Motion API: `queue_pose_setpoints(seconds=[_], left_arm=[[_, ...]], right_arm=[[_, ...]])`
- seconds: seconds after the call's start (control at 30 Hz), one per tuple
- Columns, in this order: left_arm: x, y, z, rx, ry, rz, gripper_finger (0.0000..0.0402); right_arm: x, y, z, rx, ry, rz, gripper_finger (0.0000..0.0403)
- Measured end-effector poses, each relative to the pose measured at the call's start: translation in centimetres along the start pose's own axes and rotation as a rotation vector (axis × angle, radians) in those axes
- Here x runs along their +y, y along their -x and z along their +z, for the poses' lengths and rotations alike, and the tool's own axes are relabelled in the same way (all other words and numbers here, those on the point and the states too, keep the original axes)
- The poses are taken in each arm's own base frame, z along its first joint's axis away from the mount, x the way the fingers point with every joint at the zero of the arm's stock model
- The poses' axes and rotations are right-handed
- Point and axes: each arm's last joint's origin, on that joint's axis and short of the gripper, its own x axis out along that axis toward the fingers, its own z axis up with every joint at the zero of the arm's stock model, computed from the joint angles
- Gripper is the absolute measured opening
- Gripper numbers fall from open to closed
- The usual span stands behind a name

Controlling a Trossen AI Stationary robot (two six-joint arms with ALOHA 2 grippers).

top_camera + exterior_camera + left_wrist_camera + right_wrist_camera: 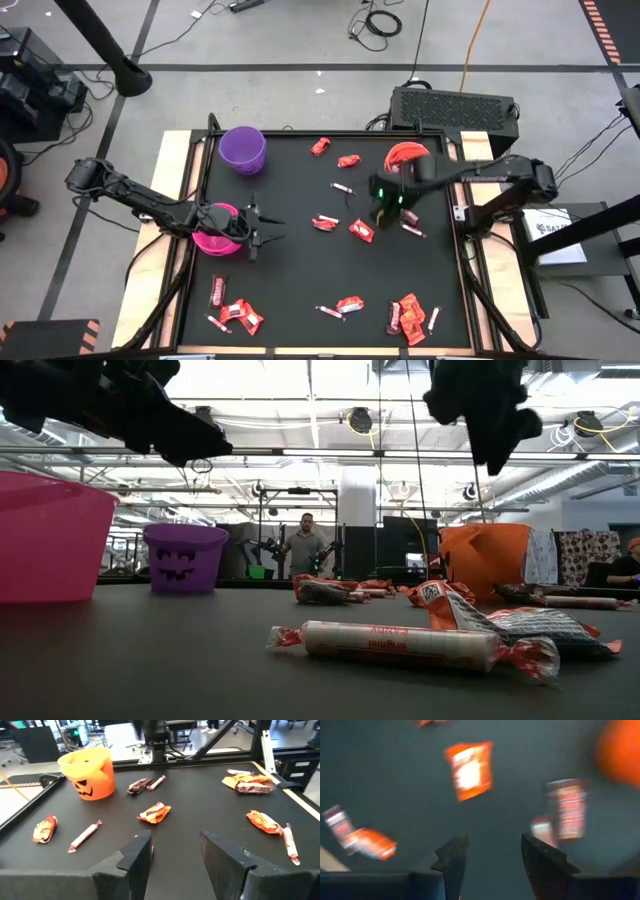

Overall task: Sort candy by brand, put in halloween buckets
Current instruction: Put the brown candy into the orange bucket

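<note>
Black bench (300, 250) remains littered with candy (361, 230) across mid-frame, three buckets (243, 148) waiting, both grippers' jaws spread and empty — sorting barely underway.

Candy (361, 230) between buckets (243, 149)

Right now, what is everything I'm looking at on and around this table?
Purple bucket: one, far left of the mat.
Pink bucket: one, magenta, left edge, under the left arm.
Orange bucket: one, far right, partly behind the right arm.
Candy: many pieces, red-orange packets and pale sticks, scattered mid-mat and along the near edge.
Table: one, black top.
People: two, one standing far behind the table, one off to the right.
Left gripper: open, beside the pink bucket.
Right gripper: open, above the candy mid-mat.
</note>
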Motion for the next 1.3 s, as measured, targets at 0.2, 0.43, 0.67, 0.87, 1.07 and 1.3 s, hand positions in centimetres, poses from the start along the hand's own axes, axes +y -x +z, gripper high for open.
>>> queue_pose_setpoints(seconds=[0.2,0.43,0.67,0.87,1.07,1.3], left_arm=[[0.0,0.0,0.0,0.000,0.003,-0.012,0.0176],[0.0,0.0,0.0,0.001,0.008,-0.012,0.0176],[0.0,0.0,0.0,0.001,0.010,-0.012,0.0176],[0.0,0.0,0.0,0.001,0.010,-0.012,0.0176],[0.0,0.0,0.0,0.002,0.011,-0.012,0.0176],[-0.1,0.0,0.0,0.002,0.011,-0.013,0.0176]], right_arm=[[5.3,-1.8,-6.4,0.034,0.124,0.157,0.0176],[7.9,-5.9,-13.9,0.041,0.336,0.338,0.0176],[6.2,-9.3,-17.3,0.123,0.202,0.277,0.0176],[5.5,-10.4,-18.1,0.136,0.209,0.269,0.0176],[5.7,-10.4,-18.0,0.076,0.200,0.281,0.0176],[6.5,-11.9,-18.1,0.053,0.253,0.281,0.0176]])
